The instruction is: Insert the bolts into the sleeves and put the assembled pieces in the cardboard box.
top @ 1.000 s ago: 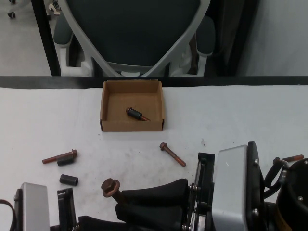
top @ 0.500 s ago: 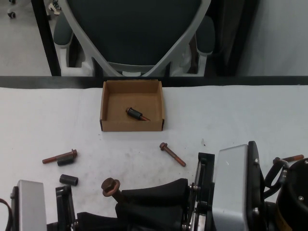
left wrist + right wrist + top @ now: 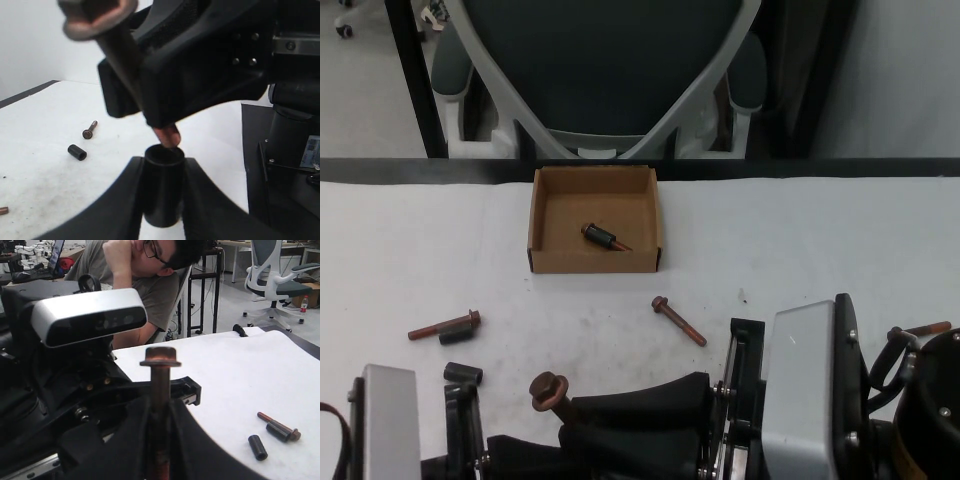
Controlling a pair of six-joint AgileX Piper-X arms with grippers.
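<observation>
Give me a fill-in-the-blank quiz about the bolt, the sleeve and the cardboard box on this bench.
1. The upright black cylindrical sleeve is clamped in the ___ jaws.
2. The copper hex-head bolt in the right jaws has its tip just ___ the sleeve's mouth.
3. The brown cardboard box holds ___ assembled piece.
Missing words: left; above; one.

The right gripper (image 3: 160, 412) hides the lower shank of the bolt (image 3: 160, 372).
</observation>
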